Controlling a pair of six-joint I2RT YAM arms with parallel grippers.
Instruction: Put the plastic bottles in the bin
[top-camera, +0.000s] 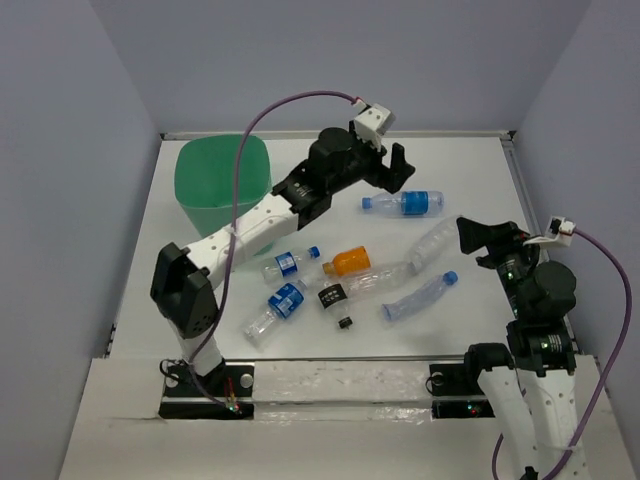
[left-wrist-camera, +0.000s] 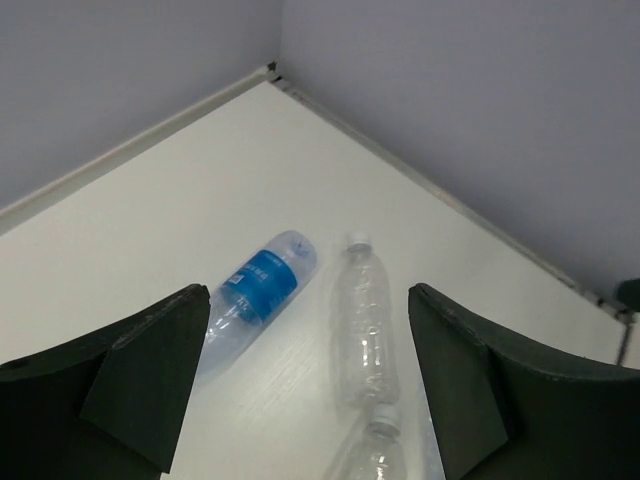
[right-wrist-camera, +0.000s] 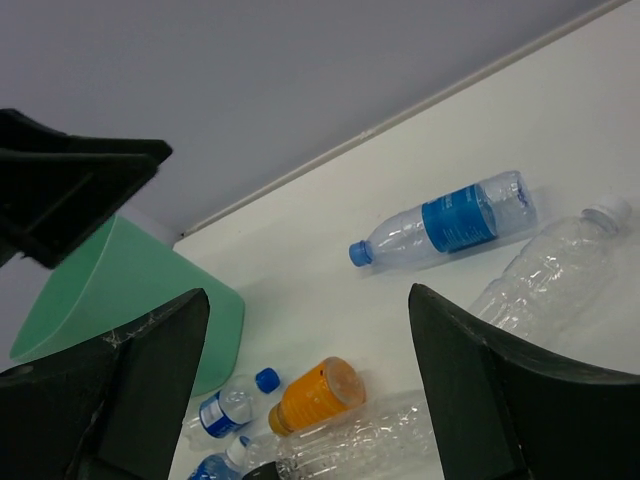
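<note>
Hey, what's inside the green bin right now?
From above, the mint-green bin shows only bare green interior, nothing lying in it. The purple cable covers a thin strip; the right wrist view shows its outer wall and part of its inside.

Bin (top-camera: 215, 185) far-left on table (top-camera: 470, 170); bottles (top-camera: 405, 203) strewn to its right, across middle; small cap (top-camera: 345, 322) just before them.

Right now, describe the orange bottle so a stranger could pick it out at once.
Start at the mint-green plastic tub at the far left, then look right and nearer, to mid-table. The orange plastic bottle lies on its side there, the only orange one among clear bottles.
</note>
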